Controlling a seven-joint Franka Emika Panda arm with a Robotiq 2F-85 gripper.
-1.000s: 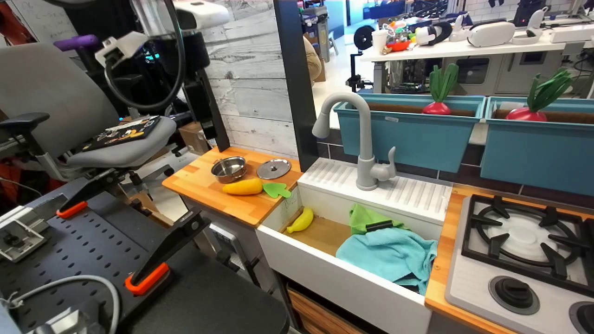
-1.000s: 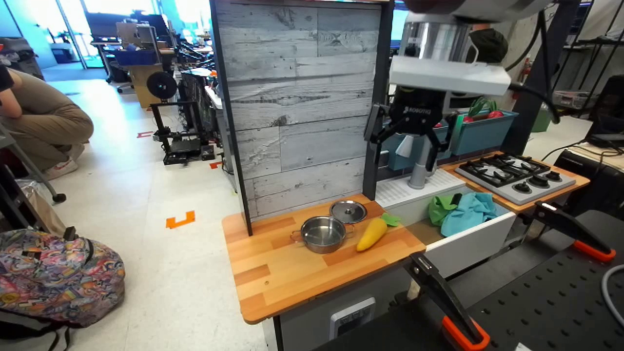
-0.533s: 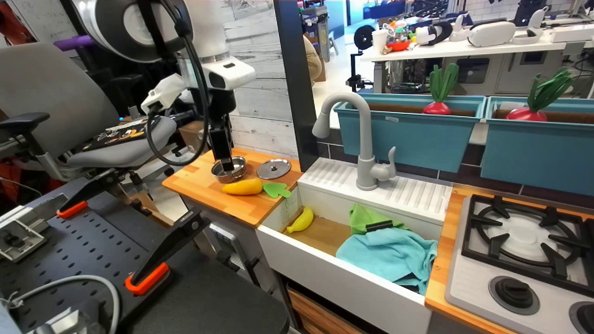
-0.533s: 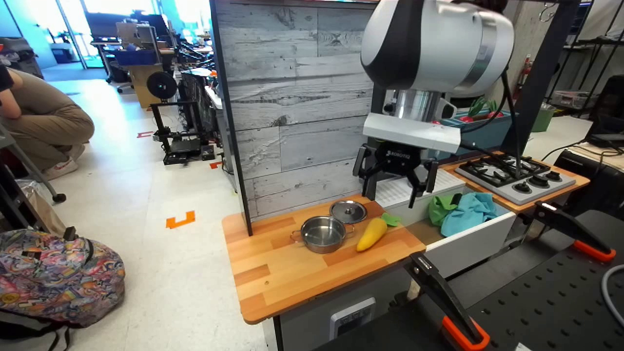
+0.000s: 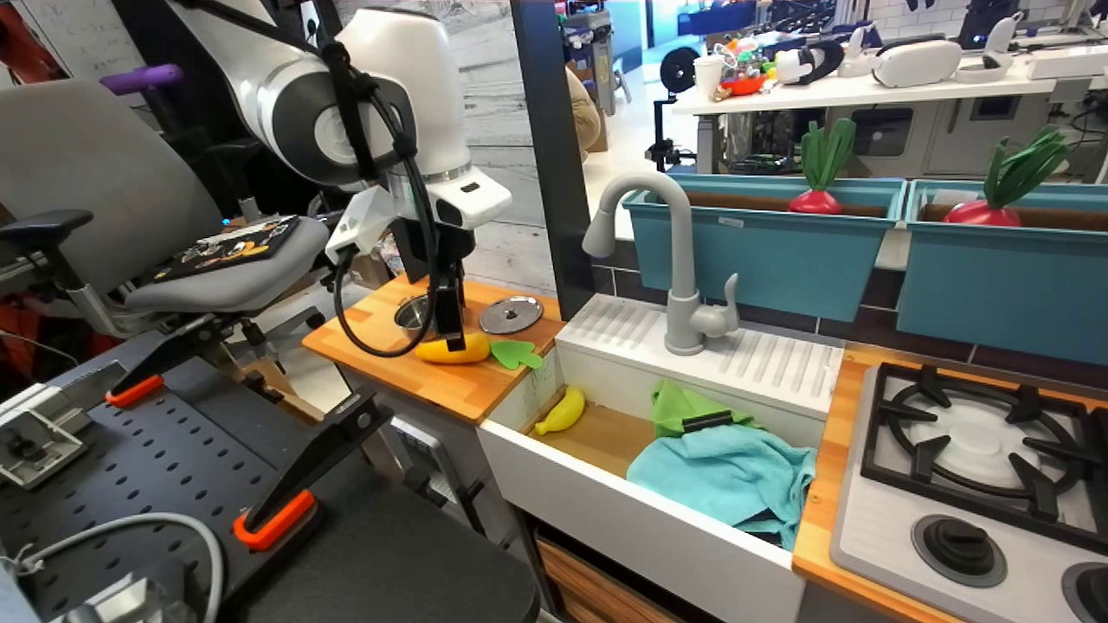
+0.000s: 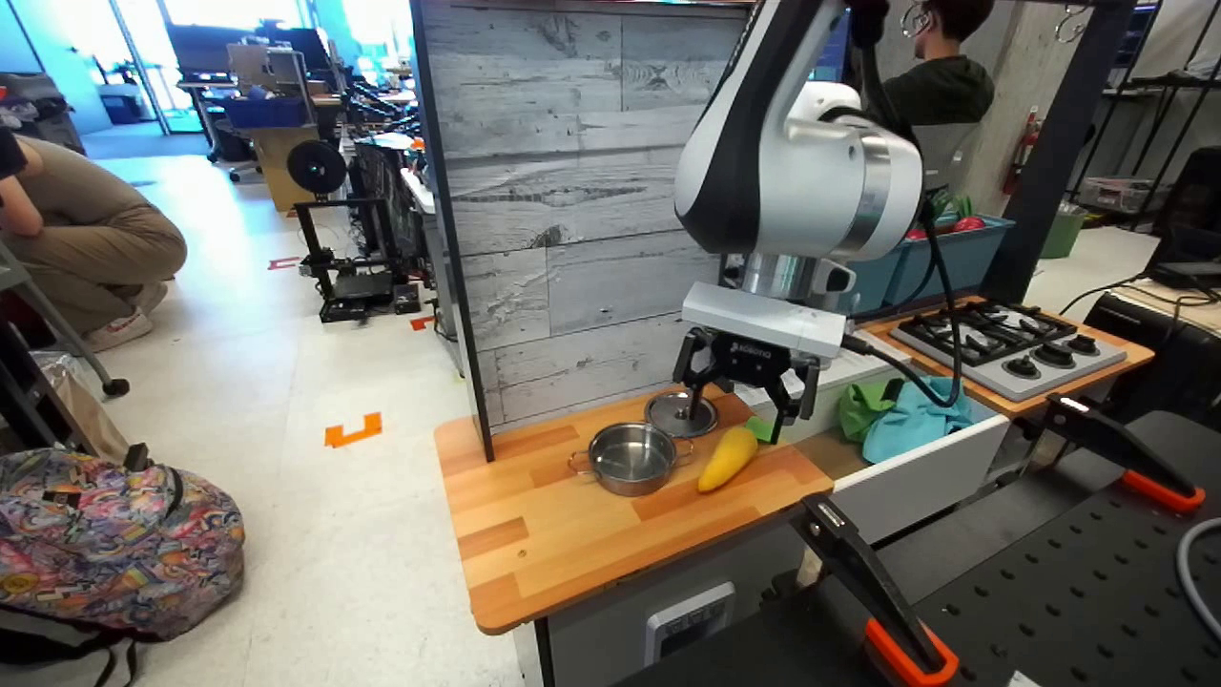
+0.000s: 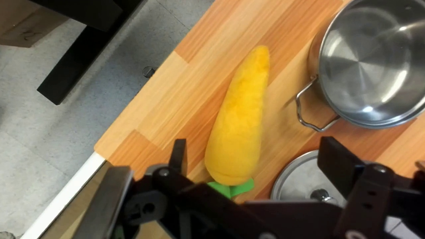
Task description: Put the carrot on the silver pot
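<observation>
The orange-yellow carrot (image 6: 727, 462) with green leaves lies on the wooden counter. It also shows in the wrist view (image 7: 236, 126) and, partly covered by the gripper, in an exterior view (image 5: 437, 350). The silver pot (image 6: 631, 463) stands upright beside the carrot, its inside bare; it is at the upper right in the wrist view (image 7: 365, 69). My gripper (image 6: 734, 427) is open and empty, above the carrot's leafy end and the lid. In the wrist view the fingers (image 7: 253, 141) stand wide apart, the carrot nearer the left one; the leaves are partly hidden.
A flat grey lid (image 6: 681, 414) lies behind the pot. The sink (image 5: 649, 528) beside the counter holds a yellow banana (image 5: 563, 411), a green cloth (image 5: 692, 407) and a blue towel (image 5: 727, 476). A grey faucet (image 5: 682, 260) rises behind it. A wall panel (image 6: 591, 239) backs the counter.
The arm has come down from high up to low over the counter near the carrot. The gripper stays open. The carrot and pot have not moved.
</observation>
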